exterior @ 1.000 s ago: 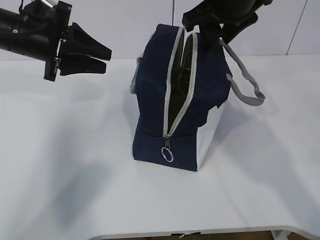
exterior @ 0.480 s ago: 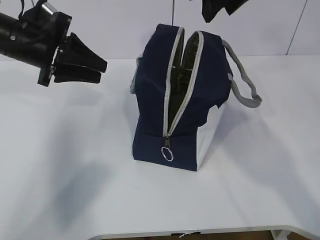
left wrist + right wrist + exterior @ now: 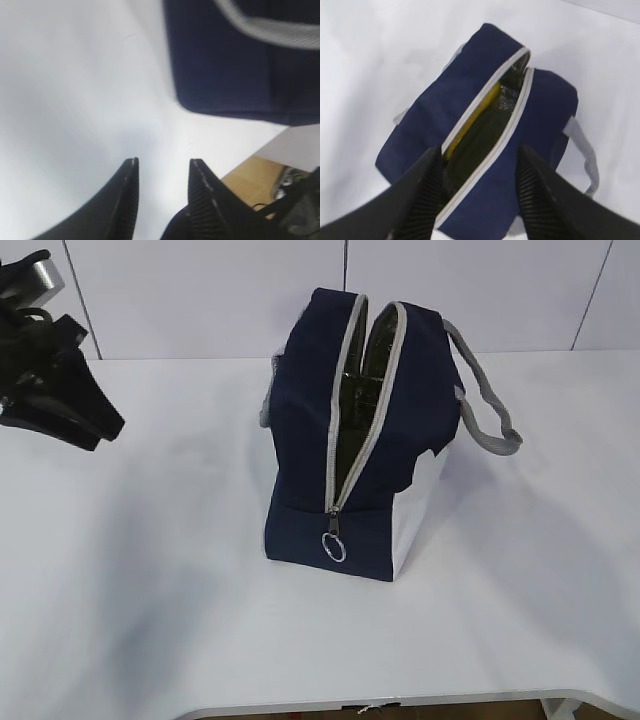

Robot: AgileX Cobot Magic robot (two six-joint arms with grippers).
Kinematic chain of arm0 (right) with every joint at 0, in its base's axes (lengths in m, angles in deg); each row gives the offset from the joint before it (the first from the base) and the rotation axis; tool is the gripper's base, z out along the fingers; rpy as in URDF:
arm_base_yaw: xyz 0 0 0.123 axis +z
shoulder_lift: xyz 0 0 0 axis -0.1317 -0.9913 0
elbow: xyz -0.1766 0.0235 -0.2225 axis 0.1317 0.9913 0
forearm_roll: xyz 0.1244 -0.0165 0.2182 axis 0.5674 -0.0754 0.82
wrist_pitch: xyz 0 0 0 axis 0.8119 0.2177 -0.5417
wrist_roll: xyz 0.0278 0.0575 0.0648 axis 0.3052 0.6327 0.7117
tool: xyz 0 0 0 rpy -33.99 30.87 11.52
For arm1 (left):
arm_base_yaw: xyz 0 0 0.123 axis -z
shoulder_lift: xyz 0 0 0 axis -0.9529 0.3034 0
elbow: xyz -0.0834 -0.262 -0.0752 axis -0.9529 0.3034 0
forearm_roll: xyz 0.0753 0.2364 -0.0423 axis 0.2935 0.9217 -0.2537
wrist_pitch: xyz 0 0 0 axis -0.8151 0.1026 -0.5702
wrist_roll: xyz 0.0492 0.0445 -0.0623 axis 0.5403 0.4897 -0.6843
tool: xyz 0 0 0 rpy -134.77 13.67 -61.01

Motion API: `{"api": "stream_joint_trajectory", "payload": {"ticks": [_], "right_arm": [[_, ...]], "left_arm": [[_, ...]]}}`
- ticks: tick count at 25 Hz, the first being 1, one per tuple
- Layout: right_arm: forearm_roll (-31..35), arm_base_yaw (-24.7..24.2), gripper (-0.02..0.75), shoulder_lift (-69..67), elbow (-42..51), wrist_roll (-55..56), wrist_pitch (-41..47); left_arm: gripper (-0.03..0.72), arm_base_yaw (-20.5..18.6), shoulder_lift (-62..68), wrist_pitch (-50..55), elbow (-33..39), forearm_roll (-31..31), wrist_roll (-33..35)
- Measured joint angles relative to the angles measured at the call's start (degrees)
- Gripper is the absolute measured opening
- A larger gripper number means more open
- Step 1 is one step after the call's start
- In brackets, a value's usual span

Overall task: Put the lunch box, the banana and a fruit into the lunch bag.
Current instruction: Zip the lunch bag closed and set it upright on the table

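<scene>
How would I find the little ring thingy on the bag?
Find the boxy navy-blue fabric lunch bag standing mid-table. Follow its grey zipper trim down the near end. The small silver ring zipper pull dangles at the bottom, the only shiny metal loop there.

Black left arm (image 3: pixel 45 390) (ribbed tapered jaws), silver collar.

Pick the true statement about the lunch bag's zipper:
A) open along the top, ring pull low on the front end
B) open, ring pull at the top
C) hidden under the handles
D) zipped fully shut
A: the lunch bag gapes along its grey zipper trim, and the ring pull hangs low on the near end.
</scene>
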Motion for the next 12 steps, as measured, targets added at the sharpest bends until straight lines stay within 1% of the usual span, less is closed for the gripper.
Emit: {"api": "stream_joint_trajectory", "payload": {"ticks": [2,6,9,12], "right_arm": [[1.0,0.0,0.402,1.7,2.3,-0.1,0.0],[1.4,0.0,0.402,6.3,9.4,-0.2,0.0],[1.4,0.0,0.402,11.1,16.4,-0.2,-0.6],[1.5,0.0,0.402,16.8,25.0,-0.9,-6.5]], "left_arm": [[0.237,0.0,-1.4,0.1,0.0,4.8,-1.7],[0.237,0.0,-4.1,0.3,0.0,11.0,-2.6],[0.238,0.0,-5.8,0.6,0.0,12.1,-2.7],[0.239,0.0,-6.6,0.9,0.0,12.1,-2.7]]}}
